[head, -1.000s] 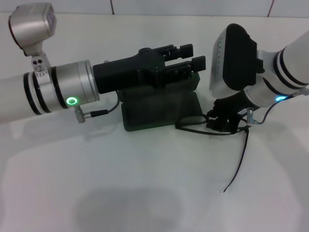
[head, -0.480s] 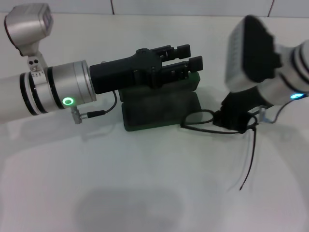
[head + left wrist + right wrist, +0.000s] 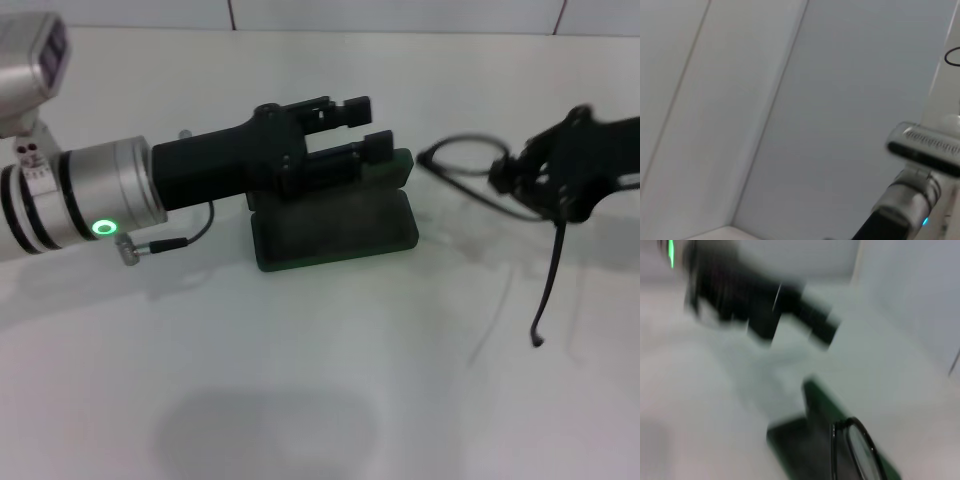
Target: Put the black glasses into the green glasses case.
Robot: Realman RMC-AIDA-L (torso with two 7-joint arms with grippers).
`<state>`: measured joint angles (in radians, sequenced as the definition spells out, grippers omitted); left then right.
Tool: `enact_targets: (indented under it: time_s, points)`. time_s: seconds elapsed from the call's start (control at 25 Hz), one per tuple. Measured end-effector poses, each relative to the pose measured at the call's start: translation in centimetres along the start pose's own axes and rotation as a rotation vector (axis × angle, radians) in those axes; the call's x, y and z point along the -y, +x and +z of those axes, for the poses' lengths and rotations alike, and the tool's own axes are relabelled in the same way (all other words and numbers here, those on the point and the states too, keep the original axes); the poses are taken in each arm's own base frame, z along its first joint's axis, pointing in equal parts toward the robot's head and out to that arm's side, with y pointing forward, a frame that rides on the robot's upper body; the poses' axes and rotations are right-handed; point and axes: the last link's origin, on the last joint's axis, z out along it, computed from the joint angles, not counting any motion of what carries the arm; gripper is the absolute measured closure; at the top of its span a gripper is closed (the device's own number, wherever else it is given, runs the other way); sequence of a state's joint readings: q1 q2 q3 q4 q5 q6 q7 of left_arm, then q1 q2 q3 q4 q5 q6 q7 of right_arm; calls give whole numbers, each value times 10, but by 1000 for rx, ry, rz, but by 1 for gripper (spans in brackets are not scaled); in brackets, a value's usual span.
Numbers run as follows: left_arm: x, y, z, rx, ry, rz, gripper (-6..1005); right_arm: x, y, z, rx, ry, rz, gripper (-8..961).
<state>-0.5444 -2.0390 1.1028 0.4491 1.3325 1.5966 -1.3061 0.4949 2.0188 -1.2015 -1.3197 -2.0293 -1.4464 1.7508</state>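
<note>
The green glasses case [image 3: 335,228] lies open on the white table, with its lid [image 3: 400,166] standing up at the back. My left gripper [image 3: 356,126] reaches in from the left, its fingers apart, and lies over the top of the lid. My right gripper [image 3: 522,178] is to the right of the case, shut on the black glasses [image 3: 462,158]. It holds them above the table, lenses towards the case, with one temple arm [image 3: 549,285] hanging down. The right wrist view shows a lens [image 3: 858,450] just above the case [image 3: 812,440].
The white table [image 3: 300,380] spreads in front of the case, with a tiled wall behind it. The thick left forearm [image 3: 80,190] crosses the left side. In the left wrist view the right arm's wrist [image 3: 920,145] shows against the wall.
My right gripper has lifted the glasses from the table at the case's front right corner, up and away to the right. My left arm has drawn back slightly to the left.
</note>
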Motion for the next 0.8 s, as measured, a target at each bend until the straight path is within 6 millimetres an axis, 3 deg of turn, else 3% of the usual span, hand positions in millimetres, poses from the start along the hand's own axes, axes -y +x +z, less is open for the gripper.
enact_targets:
  time_s: [0.24, 0.44, 0.6, 0.8]
  points:
    - [0, -12, -5, 110, -7, 12, 375, -2, 8, -33, 251, 13, 37, 845]
    - [-11, -33, 9, 221, -77, 56, 375, -3, 10, -54, 472, 56, 57, 846]
    - [-25, -42, 33, 245, -180, 94, 375, -3, 12, -53, 566, 57, 92, 846]
    - [-47, -39, 57, 213, -351, 118, 375, -2, 20, -40, 614, 50, 143, 845]
